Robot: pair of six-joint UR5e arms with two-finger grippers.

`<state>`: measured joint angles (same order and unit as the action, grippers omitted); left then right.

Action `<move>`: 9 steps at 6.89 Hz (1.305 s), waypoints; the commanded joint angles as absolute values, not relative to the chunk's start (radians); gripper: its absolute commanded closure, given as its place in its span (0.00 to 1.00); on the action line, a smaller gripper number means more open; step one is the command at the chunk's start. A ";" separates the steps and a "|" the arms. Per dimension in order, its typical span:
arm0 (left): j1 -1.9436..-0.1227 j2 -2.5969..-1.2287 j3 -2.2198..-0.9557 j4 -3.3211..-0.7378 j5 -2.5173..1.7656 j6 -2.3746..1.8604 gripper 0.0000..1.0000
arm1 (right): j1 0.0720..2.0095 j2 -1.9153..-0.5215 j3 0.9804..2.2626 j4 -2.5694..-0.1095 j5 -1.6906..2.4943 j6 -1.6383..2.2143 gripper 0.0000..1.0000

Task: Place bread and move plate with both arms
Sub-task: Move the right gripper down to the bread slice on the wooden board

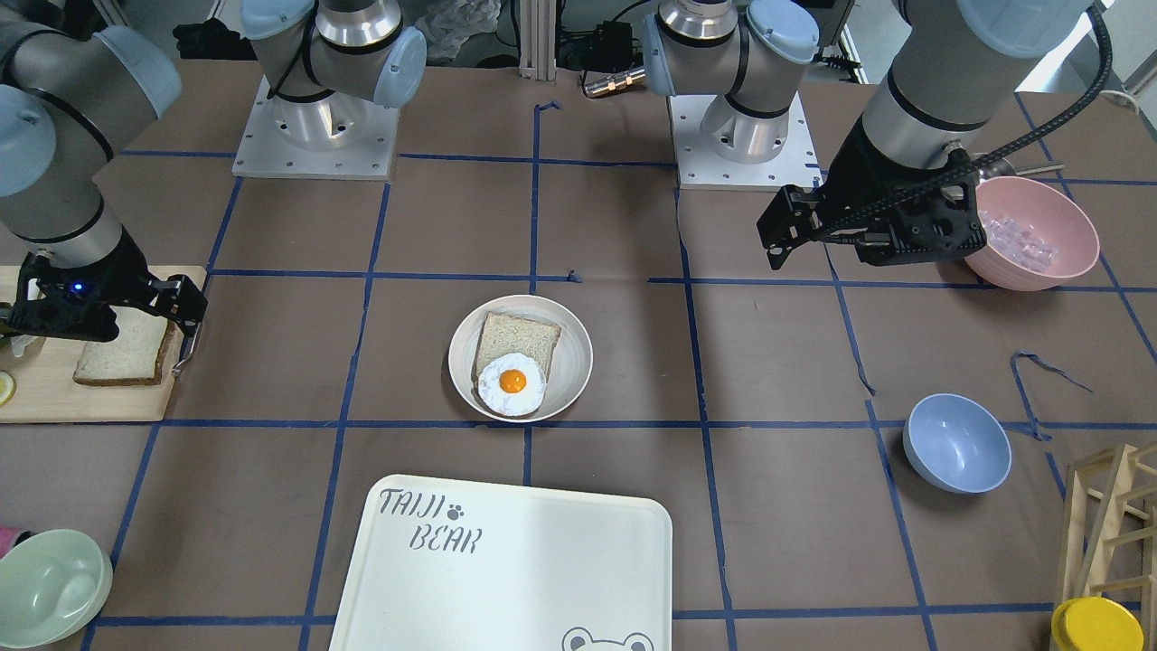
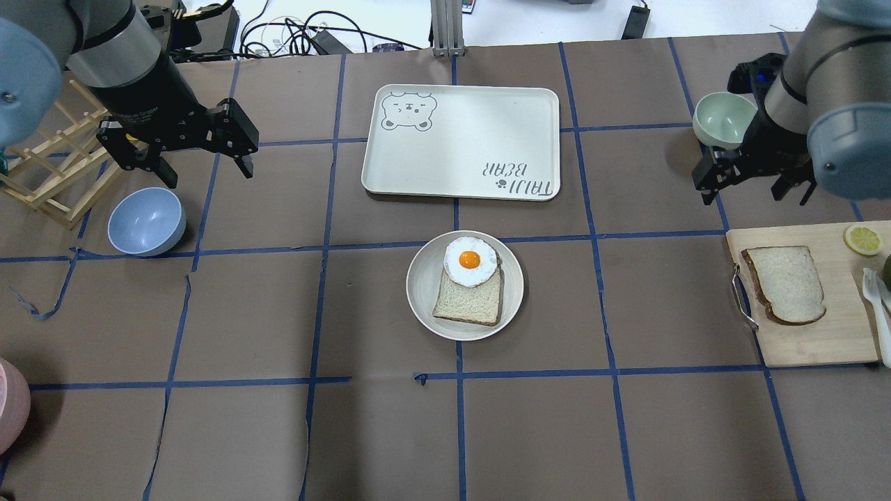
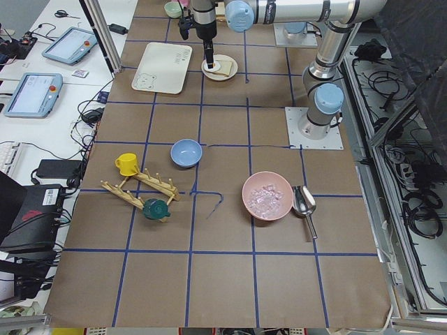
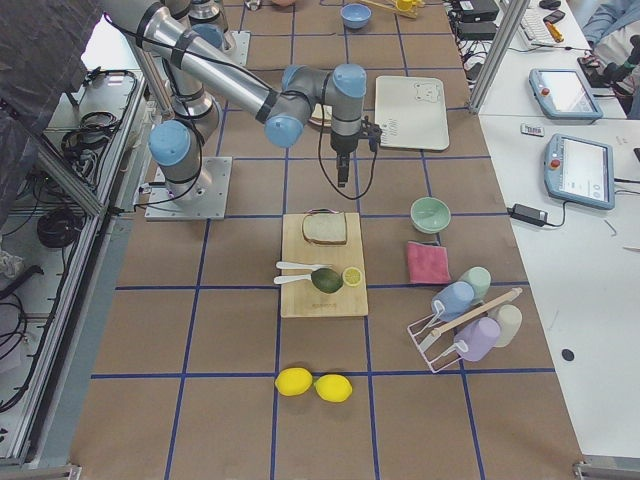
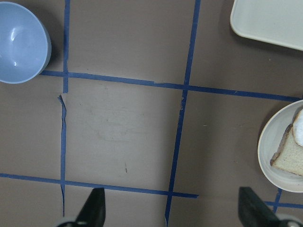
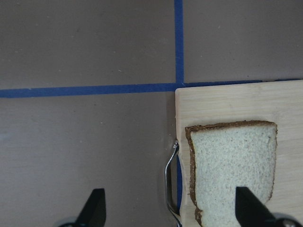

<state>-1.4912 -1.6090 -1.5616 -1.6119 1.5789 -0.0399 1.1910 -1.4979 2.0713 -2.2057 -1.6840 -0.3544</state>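
Note:
The bread (image 2: 786, 284), a pale slice with a dark crust, lies on a wooden cutting board (image 2: 821, 334) at the table's right; it also shows in the right wrist view (image 6: 232, 165). The cream plate (image 2: 421, 278) sits mid-table and holds a tan slice (image 2: 470, 299) with a fried egg (image 2: 471, 261) on it. My right gripper (image 2: 752, 188) is open and empty, hovering above the board's far left corner, apart from the bread. My left gripper (image 2: 209, 174) is open and empty, high over the table left of the plate (image 5: 270, 151).
The white TAIJI BEAR tray (image 2: 459, 139) lies just beyond the plate. A blue bowl (image 2: 146, 221) and a wooden rack (image 2: 56, 174) are under the left arm. A green bowl (image 2: 724, 120) is by the right arm. A lemon slice (image 2: 863, 240) is on the board.

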 commanded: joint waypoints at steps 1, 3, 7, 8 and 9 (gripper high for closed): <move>-1.491 -1.605 -1.569 -1.611 1.578 -0.041 0.00 | 1.146 -1.479 2.206 -2.333 -1.772 -0.394 0.24; -1.491 -1.603 -1.581 -1.609 1.578 -0.041 0.00 | 1.146 -1.428 2.209 -2.347 -1.837 -0.394 0.45; -1.493 -1.601 -1.585 -1.605 1.578 -0.041 0.00 | 1.147 -1.391 2.210 -2.395 -1.862 -0.394 0.45; -1.493 -1.601 -1.585 -1.605 1.578 -0.041 0.00 | 1.147 -1.390 2.212 -2.393 -1.861 -0.391 0.48; -1.493 -1.601 -1.585 -1.605 1.578 -0.041 0.00 | 1.147 -1.381 2.210 -2.395 -1.859 -0.391 0.48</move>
